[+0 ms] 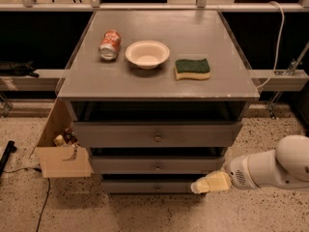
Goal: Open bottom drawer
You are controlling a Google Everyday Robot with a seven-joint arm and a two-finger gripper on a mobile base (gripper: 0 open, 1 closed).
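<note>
Tool sits low at lower right, by the right end of the bottom drawer front, its pale yellowish tip pointing left. Tip overlaps the drawer's right edge in camera view; can't tell if touching. Tool state: can't tell whether apart or together.

Speckled floor runs across the whole lower part.

Grey counter fills the centre, w/ 3 grey drawers stacked under its top, fronts getting narrower top to bottom.

White arm comes in from the right edge, low, roughly level w/ the mid drawer, ending at the tool.

Top drawer: widest and tallest front, dark gap above it.

Mid drawer: just below, mid width.

Bottom drawer: lowest, narrowest, shallowest front, just above the floor, directly under the mid drawer.

Cardboard box stands on the floor at the counter's left side, open at top, small items inside.

White bowl is upright on the counter top, left of centre.

Green-and-yellow sponge lies flat right of the bowl, near but apart.

Red can lies on its side just left of the bowl.

Knob: small, round, at the centre of the bottom drawer front, left of the tool tip and apart from it.
</note>
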